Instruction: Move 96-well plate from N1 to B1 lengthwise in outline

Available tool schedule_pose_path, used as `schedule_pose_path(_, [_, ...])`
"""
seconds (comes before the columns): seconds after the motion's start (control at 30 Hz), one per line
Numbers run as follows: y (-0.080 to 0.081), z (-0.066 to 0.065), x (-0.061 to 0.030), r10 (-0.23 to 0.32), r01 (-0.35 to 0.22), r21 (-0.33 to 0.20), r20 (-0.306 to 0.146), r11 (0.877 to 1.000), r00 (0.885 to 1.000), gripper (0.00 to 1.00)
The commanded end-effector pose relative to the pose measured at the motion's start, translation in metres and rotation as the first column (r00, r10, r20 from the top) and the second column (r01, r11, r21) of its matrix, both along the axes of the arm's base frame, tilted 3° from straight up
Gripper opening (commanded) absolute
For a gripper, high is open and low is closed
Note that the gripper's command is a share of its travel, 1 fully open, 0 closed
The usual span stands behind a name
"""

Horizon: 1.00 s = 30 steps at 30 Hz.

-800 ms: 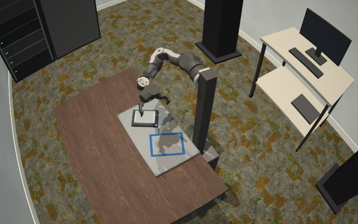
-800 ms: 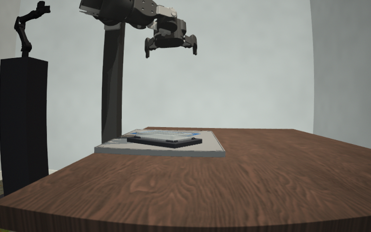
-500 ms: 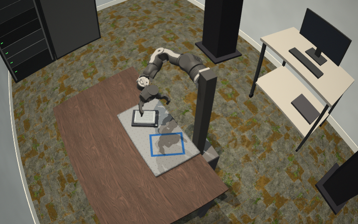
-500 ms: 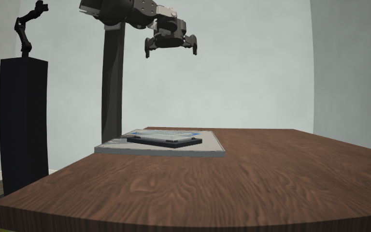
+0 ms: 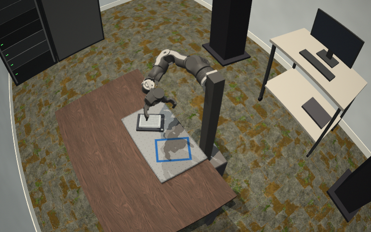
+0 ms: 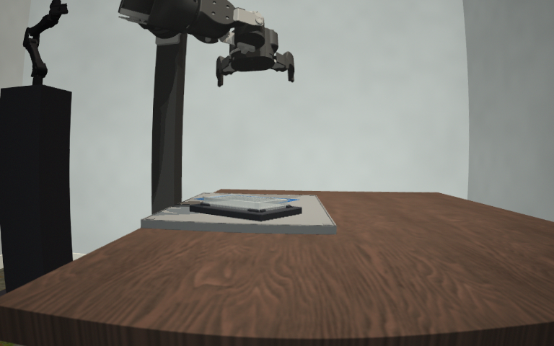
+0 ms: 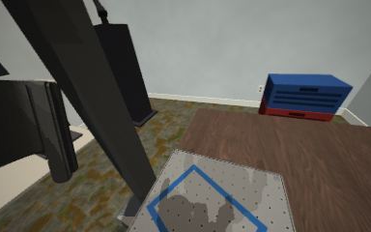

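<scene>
Pincer (image 6: 254, 77) fully spread, holding nothing, high above the table (image 6: 357, 265). 96-well plate (image 5: 150, 121) sits in its black nest (image 5: 150, 129); one finger (image 5: 146, 112) overlaps its corner from above. Wrist view cuts off the blue outline (image 5: 172, 149).

Mottled carpet (image 5: 268, 186) (grey walls (image 6: 357, 128))
</scene>
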<state>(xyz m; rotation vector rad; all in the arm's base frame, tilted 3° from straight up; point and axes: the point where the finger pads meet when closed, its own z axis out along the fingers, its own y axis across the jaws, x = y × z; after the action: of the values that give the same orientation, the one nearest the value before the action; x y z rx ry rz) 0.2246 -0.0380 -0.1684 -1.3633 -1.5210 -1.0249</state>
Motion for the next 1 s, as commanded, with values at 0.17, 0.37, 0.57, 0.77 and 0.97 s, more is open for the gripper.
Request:
schedule_pose_path(0.17, [0.0,0.001,0.0004,0.0,0.0,0.001,0.003,1.0,1.0,1.0])
schedule_pose_path(0.37, [0.0,0.001,0.0004,0.0,0.0,0.001,0.003,1.0,1.0,1.0])
schedule_pose_path(0.57, [0.0,0.001,0.0004,0.0,0.0,0.001,0.003,1.0,1.0,1.0])
schedule_pose_path(0.77, [0.0,0.001,0.0004,0.0,0.0,0.001,0.003,1.0,1.0,1.0])
schedule_pose_path(0.97, [-0.018,-0.019,0.0011,0.089,-0.081,-0.112,0.067,0.99,0.994,0.9])
